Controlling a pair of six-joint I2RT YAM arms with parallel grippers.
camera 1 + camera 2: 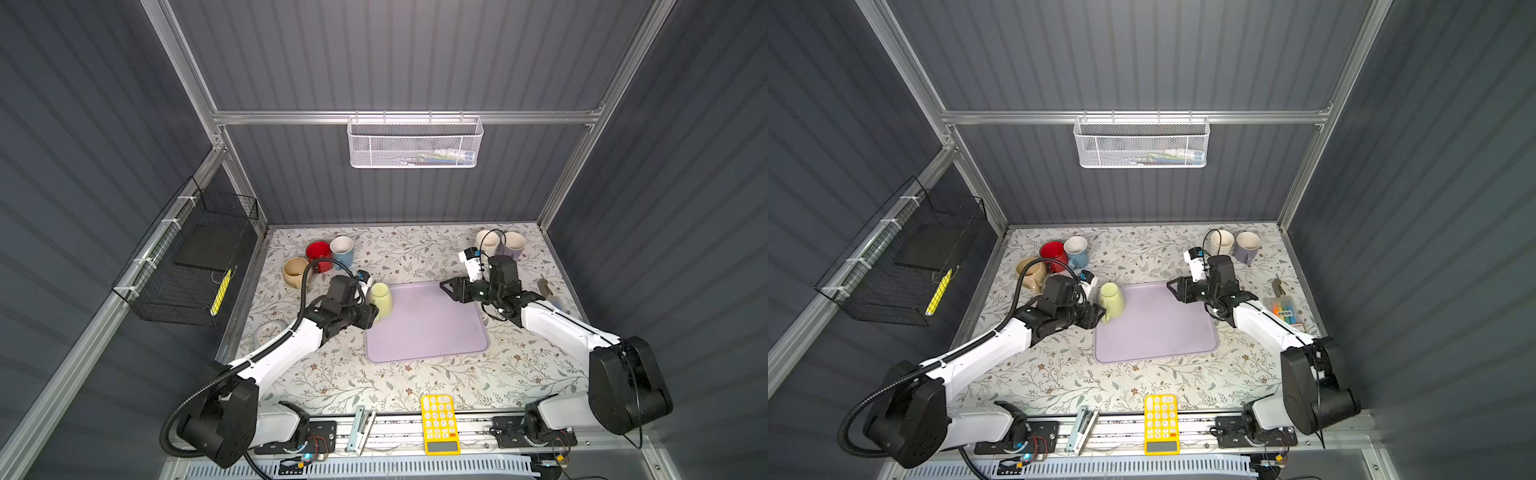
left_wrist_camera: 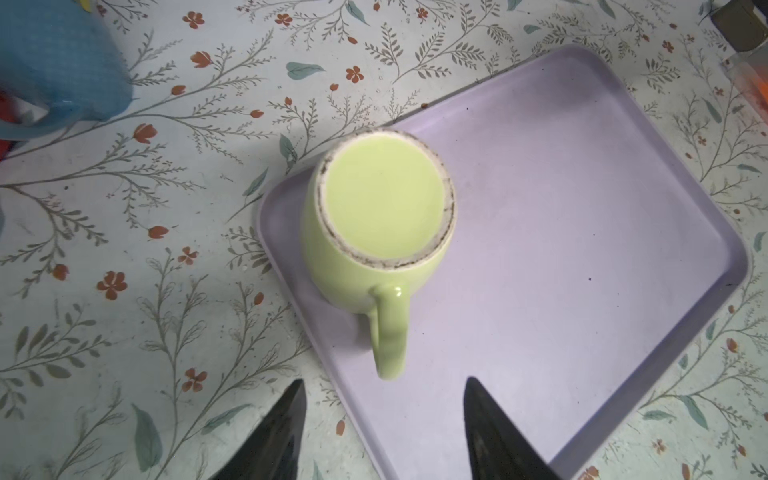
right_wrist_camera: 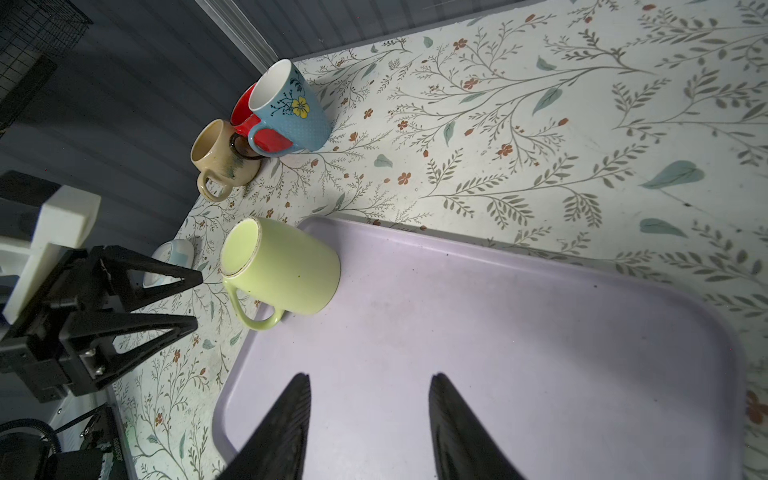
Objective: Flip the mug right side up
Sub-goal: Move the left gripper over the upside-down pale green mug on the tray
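Observation:
A pale green mug [image 1: 381, 300] [image 1: 1113, 301] stands upside down on the far left corner of the lilac tray [image 1: 432, 332] [image 1: 1158, 332]. Its unglazed base ring faces up in the left wrist view [image 2: 382, 199]. The handle [image 2: 388, 328] points toward my left gripper [image 2: 385, 379] [image 1: 370, 315], which is open just short of it, touching nothing. In the right wrist view the mug [image 3: 286, 270] stands on the tray [image 3: 498, 353], with the left gripper [image 3: 198, 300] beside its handle. My right gripper [image 3: 370, 375] [image 1: 446, 289] hangs open and empty over the tray's far right corner.
Red [image 1: 319, 251], blue [image 1: 343, 249] and tan [image 1: 296, 272] mugs stand upright at the back left. A cream mug [image 1: 487, 242] and a lavender mug [image 1: 514, 245] are at the back right. A small clock [image 1: 270, 332] lies left; a yellow calculator [image 1: 439, 424] and a stapler [image 1: 360, 428] lie at the front.

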